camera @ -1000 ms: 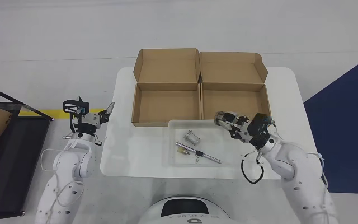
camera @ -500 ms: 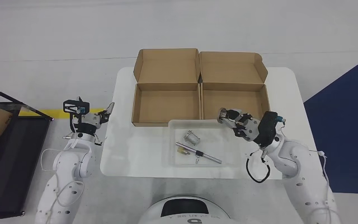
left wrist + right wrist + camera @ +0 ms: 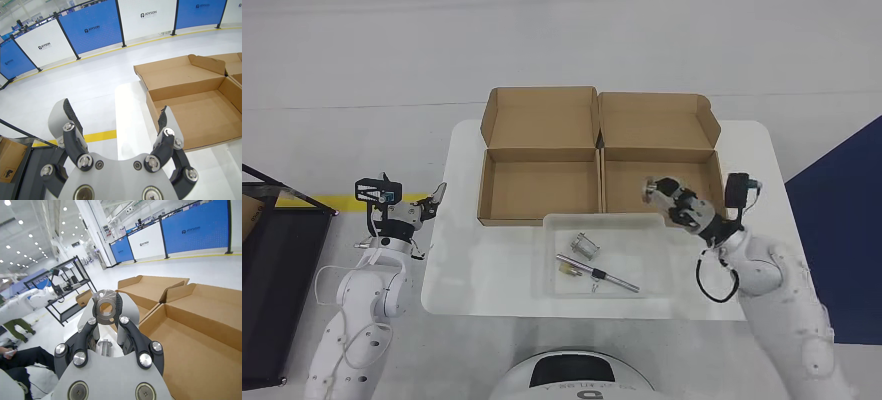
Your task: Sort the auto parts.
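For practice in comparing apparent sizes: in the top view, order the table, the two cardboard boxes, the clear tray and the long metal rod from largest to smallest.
1. table
2. left cardboard box and right cardboard box: look alike, unranked
3. clear tray
4. long metal rod

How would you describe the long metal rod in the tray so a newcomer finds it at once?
On the white table, in front of the two open cardboard boxes, lies a clear shallow tray. Of the several metal parts in it, take the long thin rod, lying aslant nearer the robot. Its neighbour, a stubby cylinder, is much shorter and thicker.
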### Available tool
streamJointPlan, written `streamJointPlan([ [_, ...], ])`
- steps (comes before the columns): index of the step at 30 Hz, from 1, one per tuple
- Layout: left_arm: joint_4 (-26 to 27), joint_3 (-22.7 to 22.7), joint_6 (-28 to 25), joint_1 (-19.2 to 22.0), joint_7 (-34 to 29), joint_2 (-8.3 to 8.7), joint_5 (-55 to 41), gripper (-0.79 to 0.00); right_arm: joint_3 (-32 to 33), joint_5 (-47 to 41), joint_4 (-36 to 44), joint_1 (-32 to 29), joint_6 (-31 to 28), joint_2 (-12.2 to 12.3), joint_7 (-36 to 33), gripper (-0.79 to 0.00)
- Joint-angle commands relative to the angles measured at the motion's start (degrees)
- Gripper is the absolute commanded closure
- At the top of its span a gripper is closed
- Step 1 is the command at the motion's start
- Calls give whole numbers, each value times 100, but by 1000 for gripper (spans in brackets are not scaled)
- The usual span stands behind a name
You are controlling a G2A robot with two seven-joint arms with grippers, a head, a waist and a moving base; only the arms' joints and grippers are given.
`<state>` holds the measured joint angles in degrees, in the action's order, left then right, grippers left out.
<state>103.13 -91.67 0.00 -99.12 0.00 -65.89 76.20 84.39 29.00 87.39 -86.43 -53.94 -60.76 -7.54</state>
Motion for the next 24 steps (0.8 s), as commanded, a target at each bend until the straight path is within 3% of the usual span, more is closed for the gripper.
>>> streamJointPlan([
  [1, 0, 0, 0, 0, 0, 0, 0, -785, -232, -1309, -281, 237, -216, 35, -695, 0],
  [10, 0, 0, 0, 0, 0, 0, 0, -785, -930, -5672, -959, 1175, 107, 241, -3886, 0],
  [16, 0, 0, 0, 0, 0, 0, 0, -785, -1156, -8255, -1080, 1540, 1270, 261, -5550, 0],
  [19, 0, 0, 0, 0, 0, 0, 0, -785, -1125, -8982, -1230, 1659, 1698, 221, -5978, 0],
  [24, 0, 0, 0, 0, 0, 0, 0, -785, -1069, -9198, -1615, 1792, 1814, 123, -6095, 0],
])
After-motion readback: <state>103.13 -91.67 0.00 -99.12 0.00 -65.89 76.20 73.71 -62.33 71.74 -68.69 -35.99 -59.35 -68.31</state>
